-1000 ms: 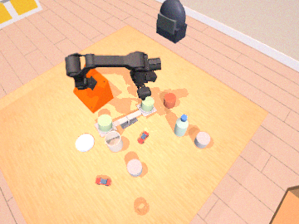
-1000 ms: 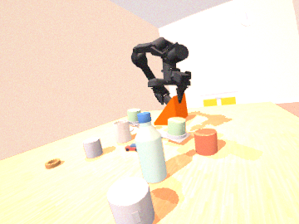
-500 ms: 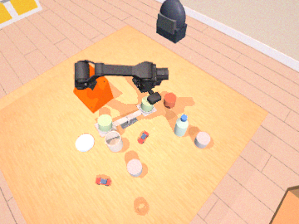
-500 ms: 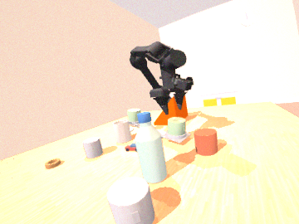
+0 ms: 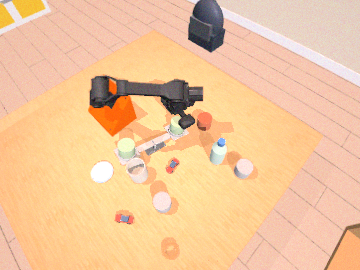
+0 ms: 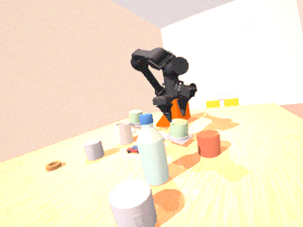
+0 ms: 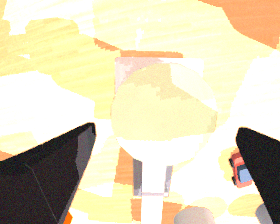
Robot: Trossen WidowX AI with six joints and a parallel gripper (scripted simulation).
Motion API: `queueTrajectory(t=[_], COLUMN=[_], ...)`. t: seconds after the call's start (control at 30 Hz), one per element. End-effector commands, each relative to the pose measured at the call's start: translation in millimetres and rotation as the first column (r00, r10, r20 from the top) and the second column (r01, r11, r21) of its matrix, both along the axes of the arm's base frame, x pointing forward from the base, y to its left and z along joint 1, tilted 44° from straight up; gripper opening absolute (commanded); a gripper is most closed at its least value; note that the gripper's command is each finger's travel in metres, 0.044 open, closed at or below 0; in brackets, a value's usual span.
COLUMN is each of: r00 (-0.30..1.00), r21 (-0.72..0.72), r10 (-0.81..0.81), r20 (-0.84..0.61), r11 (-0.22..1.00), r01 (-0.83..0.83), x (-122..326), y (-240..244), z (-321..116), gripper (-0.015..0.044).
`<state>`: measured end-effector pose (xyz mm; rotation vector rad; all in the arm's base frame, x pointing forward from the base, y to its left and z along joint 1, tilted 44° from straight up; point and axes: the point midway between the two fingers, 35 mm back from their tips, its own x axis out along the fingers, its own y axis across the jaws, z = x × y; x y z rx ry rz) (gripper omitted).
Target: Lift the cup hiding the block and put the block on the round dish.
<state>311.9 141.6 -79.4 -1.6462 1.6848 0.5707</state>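
A green cup (image 5: 176,125) (image 6: 179,129) (image 7: 162,107) stands on the balance's right end in the top view. Its twin, the other green cup (image 5: 126,148) (image 6: 135,116), stands on the left end. The balance beam (image 5: 146,145) (image 7: 153,182) runs between them; its tilt is hard to tell. My gripper (image 6: 176,117) (image 7: 168,131) is open and empty, pointing down just above the right-end cup, with its fingers on either side in the wrist view. The round white dish (image 5: 102,172) is bare, left of the balance. No block shows.
A pale mug (image 5: 136,172) (image 6: 124,134) stands close to the left-end cup. A red cup (image 5: 204,121) (image 6: 209,143) and a bottle (image 5: 217,154) (image 6: 154,157) stand beyond the right end. A toy car (image 5: 172,165) (image 7: 243,171) lies near the beam. An orange block shape (image 5: 112,119) is by the arm's base.
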Motion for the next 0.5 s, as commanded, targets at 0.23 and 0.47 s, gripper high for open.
queueTrajectory(t=[0.23,0.47], r00=[1.0,1.0], r21=[-0.007,-0.008], r10=[0.005,0.005], r20=[-0.005,-0.004], r11=[1.0,1.0], r01=[-0.005,-0.005], x=[1,1], y=[-14,-22], z=[-14,-23], gripper=[0.044,0.044])
